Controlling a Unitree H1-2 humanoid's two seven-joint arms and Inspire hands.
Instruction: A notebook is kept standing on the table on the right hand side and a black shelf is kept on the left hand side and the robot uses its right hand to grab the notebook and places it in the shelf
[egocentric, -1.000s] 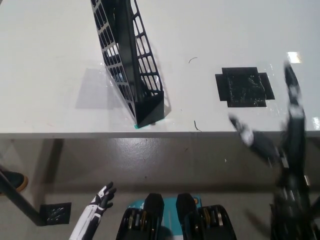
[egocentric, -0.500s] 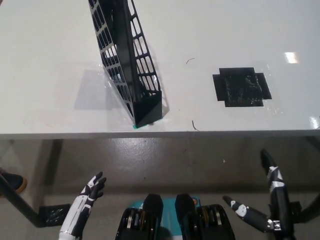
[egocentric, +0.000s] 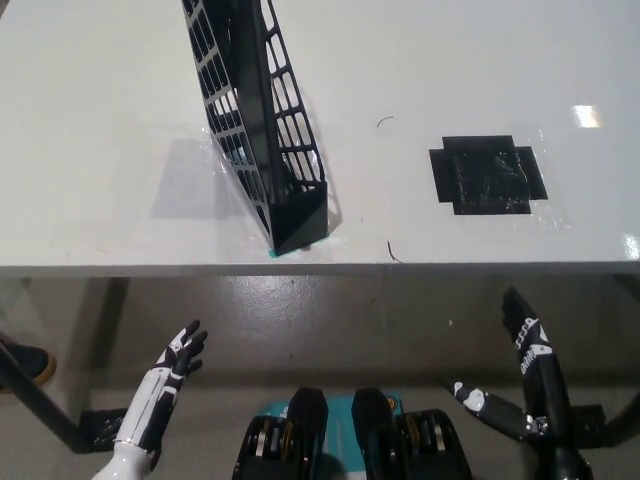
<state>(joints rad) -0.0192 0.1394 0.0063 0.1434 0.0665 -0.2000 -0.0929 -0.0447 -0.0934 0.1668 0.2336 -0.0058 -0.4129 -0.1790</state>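
The black right hand (egocentric: 530, 385) hangs below the table edge at the lower right, fingers spread and holding nothing, well short of the tabletop. The white left hand (egocentric: 165, 385) rests low at the lower left, also spread and empty, off the table.

Above the right hand, on the white table (egocentric: 100, 100), a patch of black tape (egocentric: 488, 174) marks a spot on the right side. No notebook stands there or anywhere else in view (the task speaks of one, but none can be seen from the head view). To the left of the tape, well apart from it, the black shelf (egocentric: 255, 120) stands near the table's front edge, a tall lattice-walled holder; whether anything sits inside it cannot be told through the grid.

Judged from this, the robot is either at the start, with the grab not yet begun, or at the end with both hands down. If the start, the next move calls for raising the right hand over the table edge toward the taped spot, once a notebook is there to grasp
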